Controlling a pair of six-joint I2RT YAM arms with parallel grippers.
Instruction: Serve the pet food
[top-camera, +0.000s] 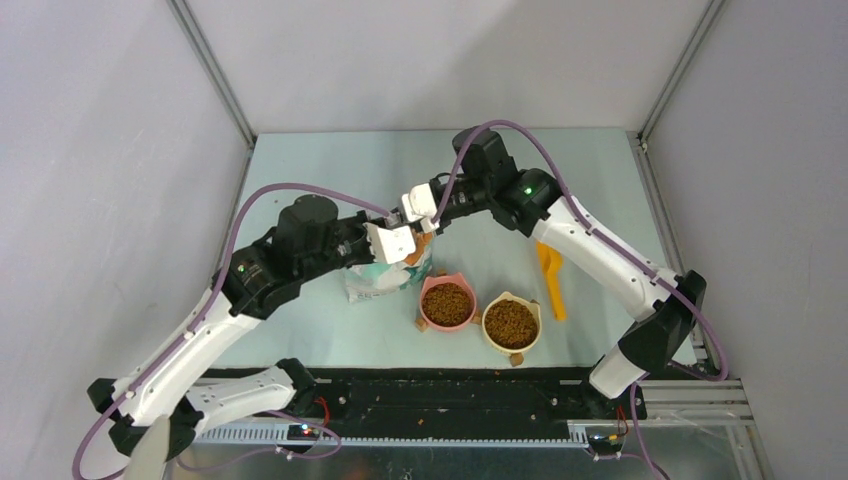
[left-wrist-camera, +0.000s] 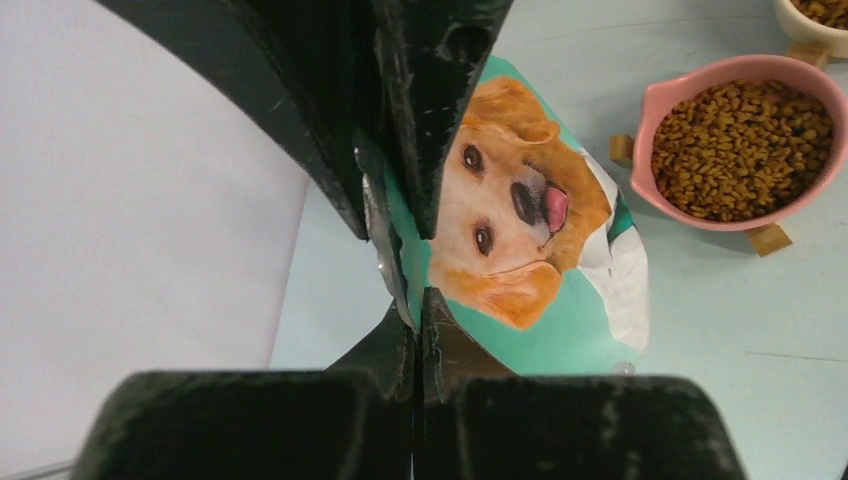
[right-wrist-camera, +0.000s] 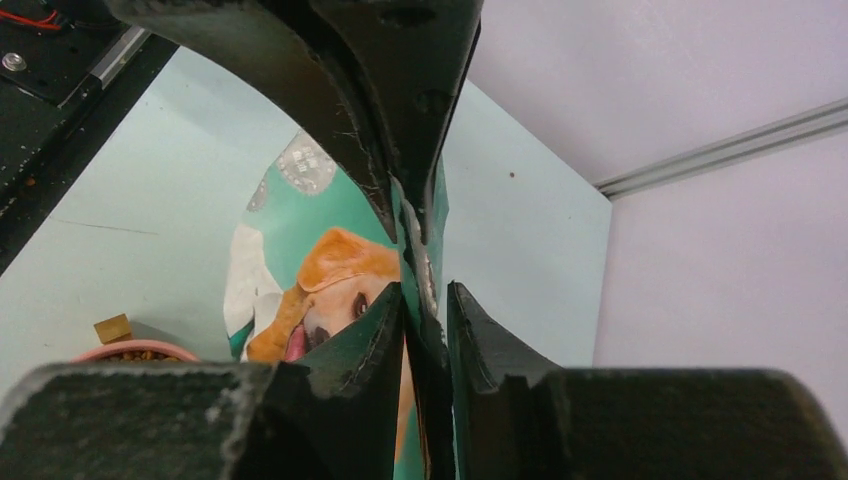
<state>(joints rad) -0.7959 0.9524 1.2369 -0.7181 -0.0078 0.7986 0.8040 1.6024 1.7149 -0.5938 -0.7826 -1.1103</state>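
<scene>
Two bowls hold the pet food (top-camera: 447, 302): pink bowl (left-wrist-camera: 648, 120) and, at its 4 o'clock, yellow bowl (top-camera: 486, 322). At 10 o'clock, left gripper (top-camera: 395, 243), with right gripper (top-camera: 420, 210) still part open, pinches tight on the top edge of the foil bag (left-wrist-camera: 560, 320), likely steadying it upright.

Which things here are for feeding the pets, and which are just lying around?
For the job:
- kibble, filling both bowls
- pink bowl
- yellow bowl
- dog-food bag, pinched at its top by the left pincer only

Just lying about:
- orange scoop, flat on the table right of the bowls, touched by nothing
</scene>
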